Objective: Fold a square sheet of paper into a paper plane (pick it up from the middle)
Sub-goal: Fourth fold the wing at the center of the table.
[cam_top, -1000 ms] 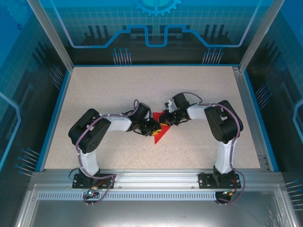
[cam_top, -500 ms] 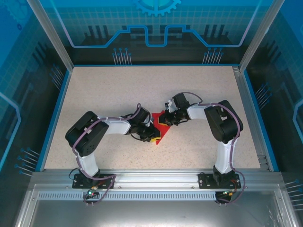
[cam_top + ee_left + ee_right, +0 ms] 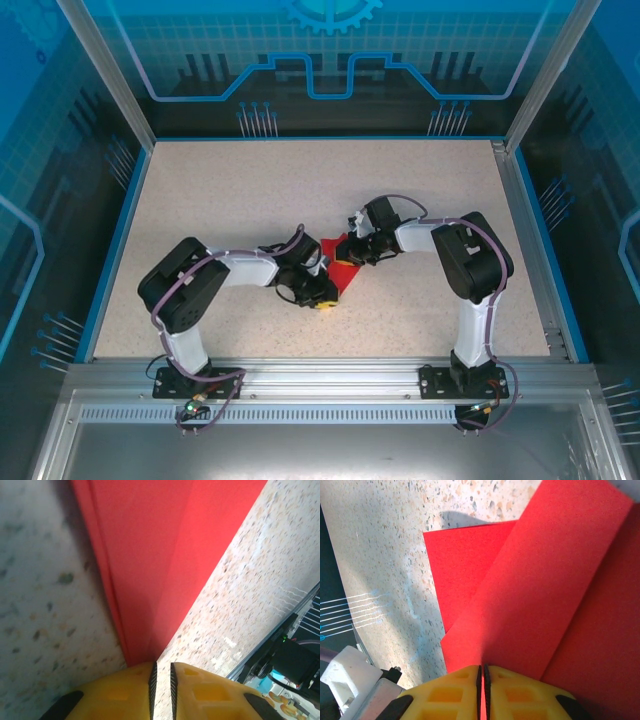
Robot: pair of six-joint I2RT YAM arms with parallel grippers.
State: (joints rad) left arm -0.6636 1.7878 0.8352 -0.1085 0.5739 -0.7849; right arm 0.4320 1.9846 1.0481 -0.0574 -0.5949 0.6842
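Note:
The square sheet of paper (image 3: 346, 270) is bright red and lies mid-table, folded into a pointed shape with layered flaps (image 3: 545, 595). My right gripper (image 3: 350, 258) sits at its far right side. Its yellow jaws (image 3: 483, 669) are shut on a folded flap, and red shows in the slit between them. My left gripper (image 3: 322, 299) is at the paper's near tip. Its jaws (image 3: 161, 667) stand a narrow gap apart with bare table showing between them. The pointed red tip (image 3: 150, 580) ends right at the left fingertip (image 3: 135, 677), which rests on it.
The speckled table (image 3: 220, 190) is bordered by a blue rim and metal frame posts. An aluminium rail (image 3: 320, 375) carrying both arm bases runs along the near edge. Part of the right arm's base (image 3: 292, 660) shows at the left wrist view's lower right.
My left gripper has slid toward the near edge along the paper, from its middle to its near tip. The right gripper has stayed in place on the flap.

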